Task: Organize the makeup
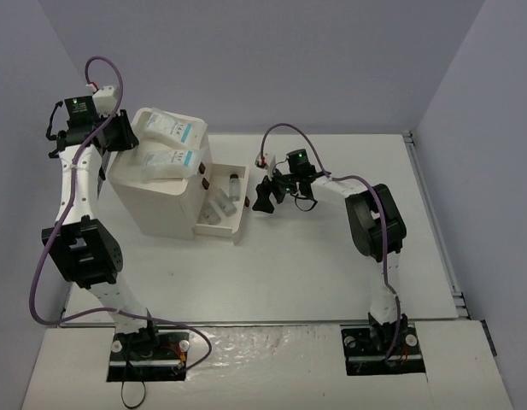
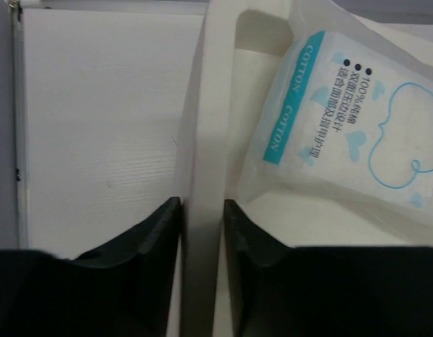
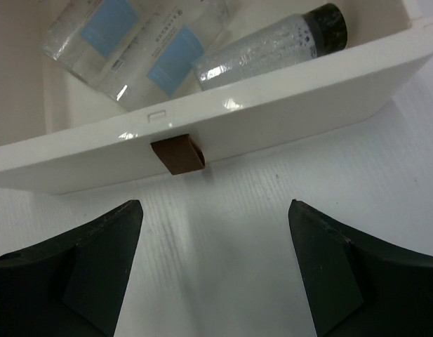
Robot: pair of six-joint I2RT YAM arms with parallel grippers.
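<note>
Two flat white packets with teal labels (image 1: 171,128) (image 1: 172,161) lie on top of the white box (image 1: 156,209). One packet fills the right of the left wrist view (image 2: 342,119). My left gripper (image 1: 122,137) is at the box's back left corner, its jaws closed on the box's upright rim (image 2: 202,105). The box's lower drawer (image 1: 237,224) stands pulled out and holds small clear tubes (image 1: 223,205). In the right wrist view these are blue-labelled tubes (image 3: 121,38) and a black-capped tube (image 3: 272,42). My right gripper (image 1: 261,198) is open and empty, just off the drawer's brown knob (image 3: 177,154). Brushes and stick are out of view.
The white table (image 1: 331,273) runs right and forward of the box. Grey walls close in the back and both sides. A metal rail (image 1: 434,222) lines the table's right edge. A second dark red knob (image 1: 203,181) shows on the box front above the drawer.
</note>
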